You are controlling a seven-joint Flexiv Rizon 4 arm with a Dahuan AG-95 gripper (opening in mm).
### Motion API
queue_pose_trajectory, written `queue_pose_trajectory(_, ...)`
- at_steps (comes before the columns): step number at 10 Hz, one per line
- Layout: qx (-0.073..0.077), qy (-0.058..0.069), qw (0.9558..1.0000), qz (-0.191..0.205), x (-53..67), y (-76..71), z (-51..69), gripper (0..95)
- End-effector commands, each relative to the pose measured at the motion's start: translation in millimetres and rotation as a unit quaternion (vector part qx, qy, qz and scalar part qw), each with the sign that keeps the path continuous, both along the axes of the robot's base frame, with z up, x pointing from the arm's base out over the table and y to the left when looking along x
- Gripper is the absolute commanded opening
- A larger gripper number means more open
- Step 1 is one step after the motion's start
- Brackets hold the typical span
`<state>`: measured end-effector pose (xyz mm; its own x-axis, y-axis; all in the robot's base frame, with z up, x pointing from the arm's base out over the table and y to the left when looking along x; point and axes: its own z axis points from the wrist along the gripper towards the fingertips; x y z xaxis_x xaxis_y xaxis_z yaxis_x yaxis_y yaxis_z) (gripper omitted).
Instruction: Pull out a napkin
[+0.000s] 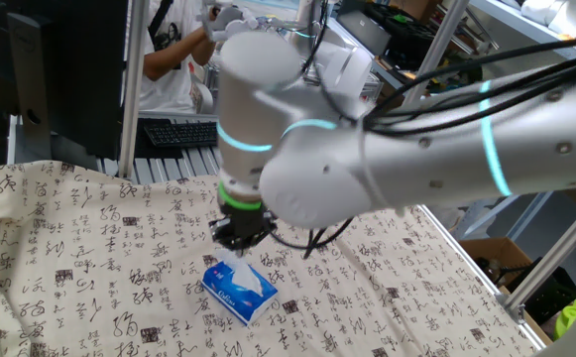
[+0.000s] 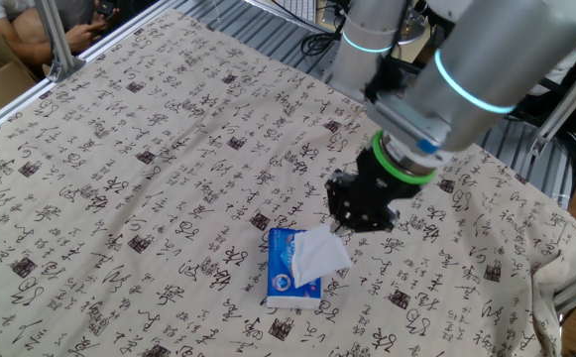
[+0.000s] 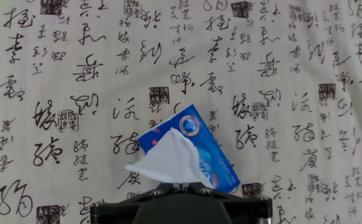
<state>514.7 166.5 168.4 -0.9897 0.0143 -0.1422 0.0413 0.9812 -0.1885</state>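
Observation:
A blue-and-white tissue pack (image 1: 230, 295) lies on the calligraphy-print cloth near the table's middle; it also shows in the other fixed view (image 2: 285, 270) and the hand view (image 3: 192, 127). A white crumpled napkin (image 3: 168, 158) sticks up out of the pack's slot and narrows toward my gripper (image 3: 181, 185). The jaws are closed together on the napkin's top edge. In the fixed views the gripper (image 1: 240, 238) (image 2: 355, 222) hangs just above the pack, with the napkin (image 2: 322, 253) stretched between them. Its lower end is still in the pack.
The printed cloth (image 2: 149, 149) covers most of the table and is wrinkled at the edges. A keyboard (image 1: 178, 132) and a seated person (image 1: 169, 50) are beyond the far edge. Metal frame posts (image 1: 129, 89) stand at the corners.

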Motion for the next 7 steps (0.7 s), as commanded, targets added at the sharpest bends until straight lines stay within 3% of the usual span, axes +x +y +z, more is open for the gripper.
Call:
queue_pose_trajectory(1,0.002,0.005,1.0,-0.002,-2.1,-2.8,6.0,0.0)
queue_pose_trajectory(4,0.023,0.007,0.9996,-0.013,-11.3,-12.4,23.9,0.0)
queue_pose_trajectory(7,0.028,0.011,0.9994,-0.018,-21.2,-21.6,38.0,0.0)
